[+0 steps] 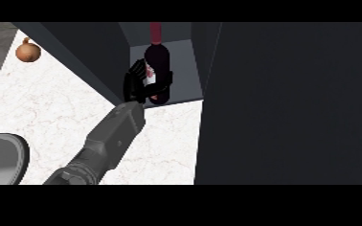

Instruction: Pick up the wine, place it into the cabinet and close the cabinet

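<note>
Head view: one grey forearm [106, 143] came in from the lower edge, left of centre, angled up toward the dark cabinet [78, 48]. Which arm it was could not be told from this view alone; going by where it sat, most likely the left.

Its black hand [139, 84] was curled round the dark glass wine bottle with the red neck and white label [158, 72]. Fingers wrapped the bottle's lower body, and the label showed just beside them.

The wine bottle sat inside the cabinet opening, over the grey interior shelf floor [185, 67], neck pointing up. Whether its base rested on the shelf or was held just above it could not be told.

The cabinet's dark side panel ran diagonally to the left of the opening. A large dark door panel [283, 105] filled the right side of the view and stood open, covering the worktop there.

The white marbled worktop [56, 105] showed left of and below the cabinet. A small brown onion [28, 51] lay on it near the upper left, well apart from the hand. A dark rounded object [10, 160] cut the lower left edge; what it was could not be told.

The other hand was not visible.
</note>
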Motion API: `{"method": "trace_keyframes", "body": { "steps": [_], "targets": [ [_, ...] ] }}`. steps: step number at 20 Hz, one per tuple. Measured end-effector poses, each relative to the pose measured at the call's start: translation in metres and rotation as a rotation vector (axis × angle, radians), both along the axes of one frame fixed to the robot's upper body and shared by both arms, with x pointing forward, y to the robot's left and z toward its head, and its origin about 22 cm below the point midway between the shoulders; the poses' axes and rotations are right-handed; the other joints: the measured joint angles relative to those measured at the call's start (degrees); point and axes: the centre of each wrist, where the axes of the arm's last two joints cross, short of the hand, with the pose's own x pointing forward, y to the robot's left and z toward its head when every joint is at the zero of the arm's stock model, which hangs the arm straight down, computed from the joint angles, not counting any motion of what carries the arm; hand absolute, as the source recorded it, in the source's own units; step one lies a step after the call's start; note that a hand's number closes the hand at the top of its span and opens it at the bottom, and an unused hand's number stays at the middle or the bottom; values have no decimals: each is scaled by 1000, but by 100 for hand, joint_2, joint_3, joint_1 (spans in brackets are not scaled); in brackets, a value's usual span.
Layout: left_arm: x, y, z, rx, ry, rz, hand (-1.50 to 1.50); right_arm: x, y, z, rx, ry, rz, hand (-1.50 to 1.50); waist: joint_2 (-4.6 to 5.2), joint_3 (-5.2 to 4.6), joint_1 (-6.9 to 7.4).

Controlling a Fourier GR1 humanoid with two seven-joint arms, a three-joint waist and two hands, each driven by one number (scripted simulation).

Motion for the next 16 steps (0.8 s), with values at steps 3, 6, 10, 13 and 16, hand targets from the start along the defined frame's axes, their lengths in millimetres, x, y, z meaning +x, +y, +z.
{"method": "trace_keyframes", "body": {
  "steps": [3,6,10,13,16],
  "targets": [
    [-6,3,-7,6,13,6,150,1,1,0,6,-2,10,-150,2,-2,-38],
    [-10,5,-13,15,23,15,150,0,2,0,9,1,14,-150,-8,-4,-81],
    [-12,6,-15,36,18,27,150,1,2,1,12,-2,21,-150,3,-5,-122],
    [-9,3,-11,49,9,30,150,3,2,0,13,2,29,-150,16,-5,-137],
    [-5,0,-5,52,6,37,150,3,2,-3,15,6,39,-150,27,-4,-171]
  ]
}}
